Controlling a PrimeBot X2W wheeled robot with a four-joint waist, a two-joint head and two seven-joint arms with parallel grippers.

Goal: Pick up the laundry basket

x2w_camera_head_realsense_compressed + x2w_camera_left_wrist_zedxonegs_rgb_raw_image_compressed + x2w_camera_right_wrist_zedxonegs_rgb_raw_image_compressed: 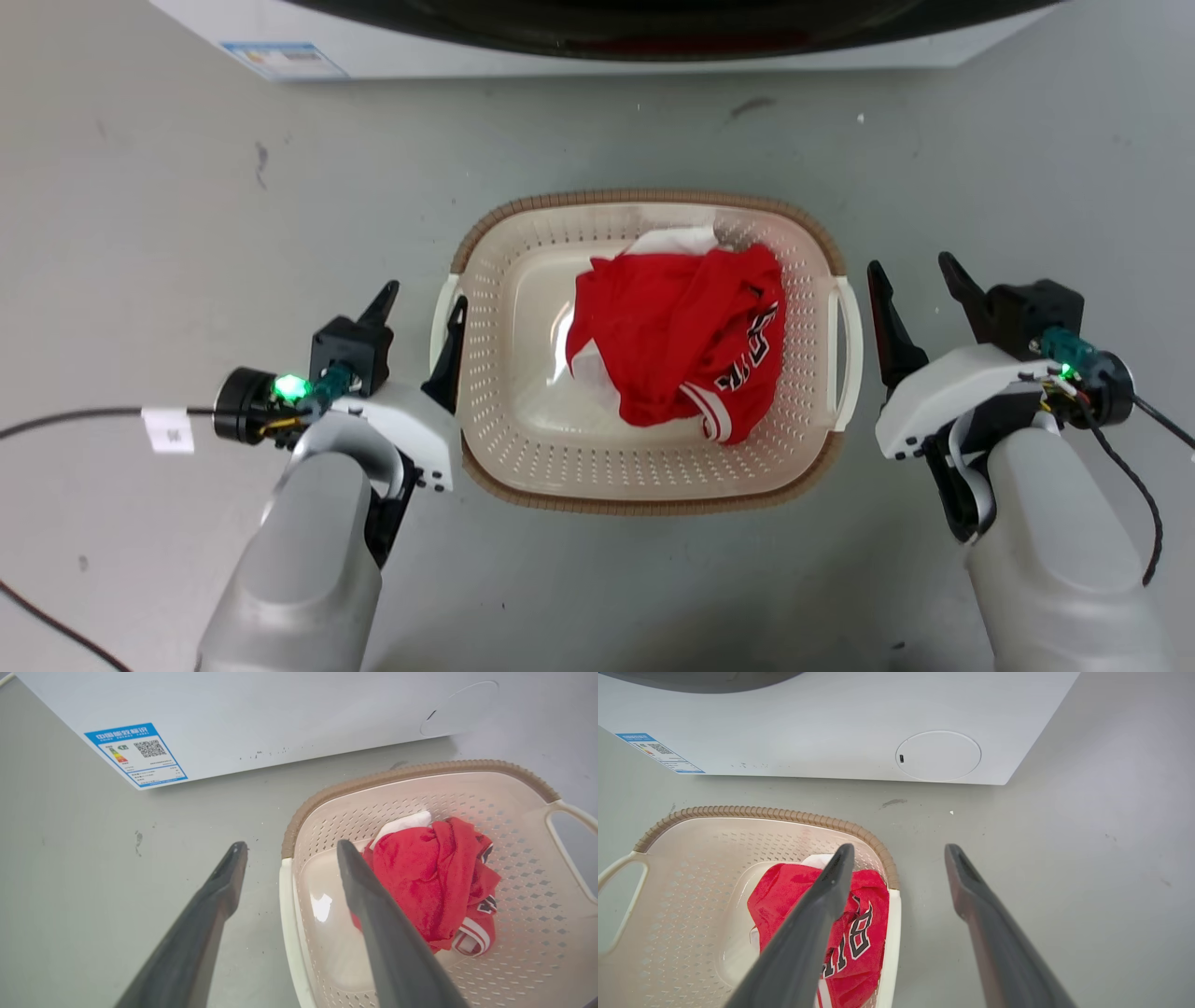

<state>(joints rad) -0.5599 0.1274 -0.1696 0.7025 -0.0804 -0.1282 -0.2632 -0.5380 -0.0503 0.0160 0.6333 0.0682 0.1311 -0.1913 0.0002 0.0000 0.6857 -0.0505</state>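
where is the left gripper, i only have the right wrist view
Observer: The left gripper is open at the laundry basket, by its left handle. In the left wrist view that handle runs between its fingers.
Operator: ok and is my right gripper touching the other handle
Observer: No. In the head view the right gripper is open just outside the right handle, and a strip of floor shows between them.
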